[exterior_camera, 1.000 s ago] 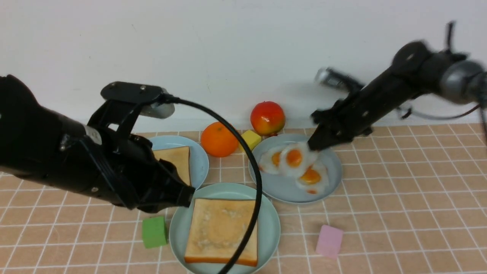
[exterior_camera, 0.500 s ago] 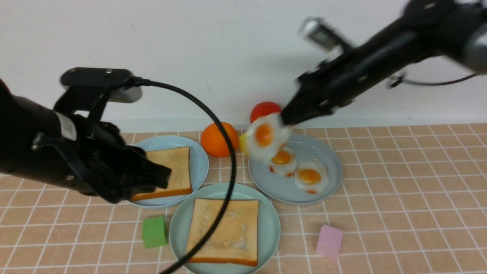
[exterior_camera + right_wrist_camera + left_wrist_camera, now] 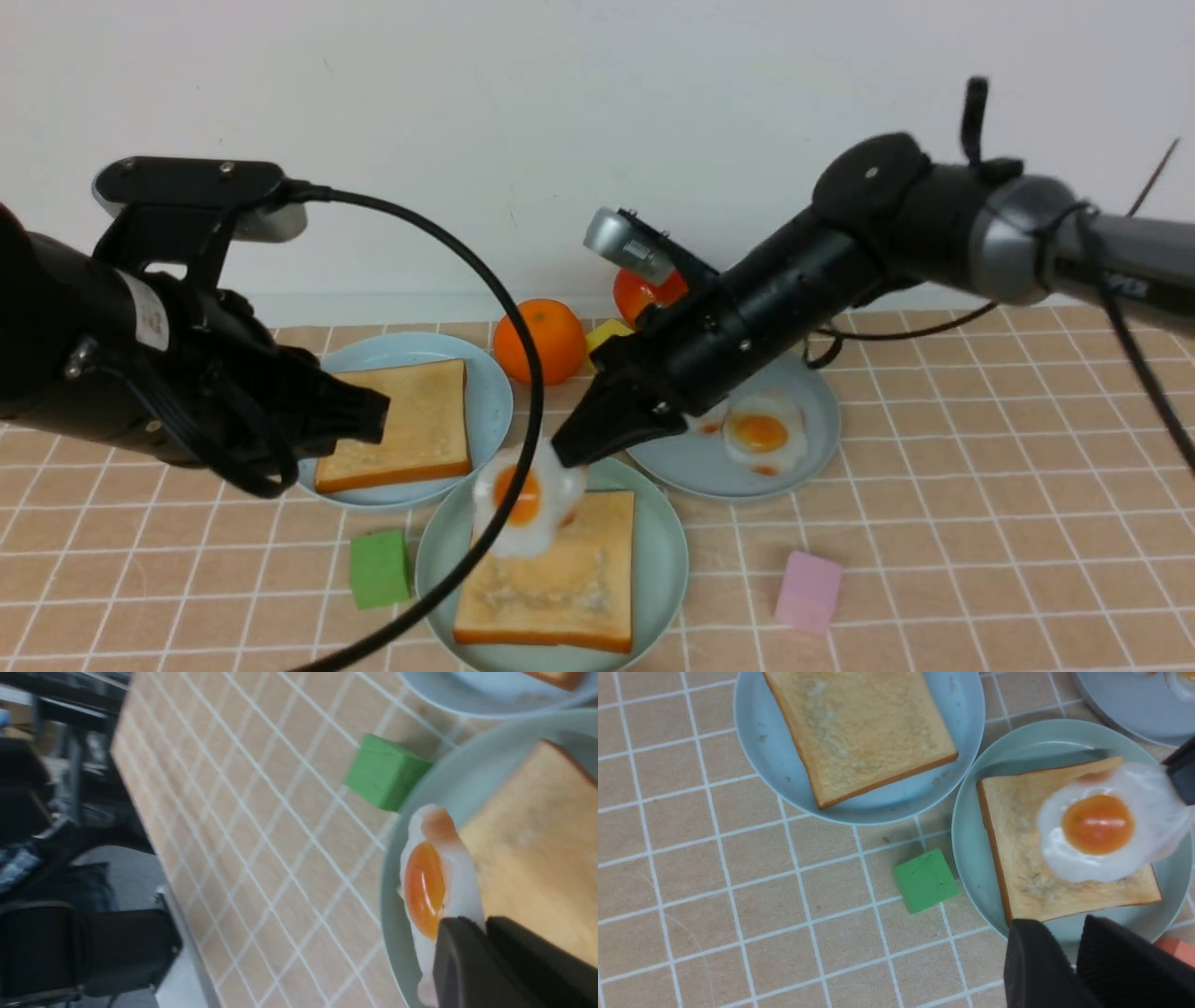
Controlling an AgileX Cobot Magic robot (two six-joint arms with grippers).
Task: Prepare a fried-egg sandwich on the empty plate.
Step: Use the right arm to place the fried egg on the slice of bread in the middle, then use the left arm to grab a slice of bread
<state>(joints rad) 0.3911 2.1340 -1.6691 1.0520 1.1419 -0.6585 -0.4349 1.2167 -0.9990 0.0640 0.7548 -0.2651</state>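
Note:
The mint-green plate (image 3: 665,560) sits near the front with one toast slice (image 3: 565,588) on it. My right gripper (image 3: 569,455) is shut on the edge of a fried egg (image 3: 525,499) and holds it tilted just above the far part of that toast. This also shows in the right wrist view: gripper (image 3: 483,926), egg (image 3: 427,882), toast (image 3: 528,868). A second toast slice (image 3: 397,425) lies on the sky-blue plate (image 3: 490,392). My left gripper (image 3: 376,420) is partly open and empty, raised over that plate's left side. The left wrist view shows its fingers (image 3: 1029,952) close together, with the egg (image 3: 1101,826) in view.
The grey-blue plate (image 3: 803,462) holds another egg (image 3: 758,431) and one partly hidden by my right arm. An orange (image 3: 537,341), a red apple (image 3: 639,294) and a yellow cube (image 3: 607,334) stand behind. A green cube (image 3: 379,567) and a pink cube (image 3: 808,591) flank the mint plate.
My right gripper lifted an egg off the grey-blue plate and carried it left and down to just over the toast on the mint plate. My left arm drew back to the left.

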